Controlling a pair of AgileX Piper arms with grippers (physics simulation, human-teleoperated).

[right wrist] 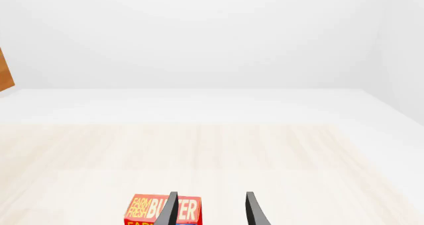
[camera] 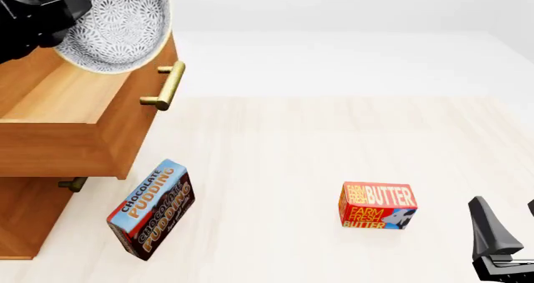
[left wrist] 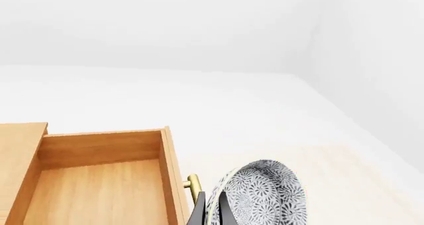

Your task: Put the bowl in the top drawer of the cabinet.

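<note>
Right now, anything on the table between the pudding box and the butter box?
No. In the front view, only bare table lies between the pudding box and the butter box.

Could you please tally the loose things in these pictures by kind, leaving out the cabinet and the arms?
Bowls: 1, the patterned bowl, held above the open drawer.
Food boxes: 2, the pudding box and the butter box, both on the table.
Total: 3.

Wood, brass, glazed ceramic and printed card on my screens.

I see the cabinet [camera: 17, 220] and top drawer [camera: 75, 117] in smooth matt wood, a shiny brass handle [camera: 164, 86], the glossy patterned bowl [camera: 112, 24], and a pale wood-grain table [camera: 276, 152].
</note>
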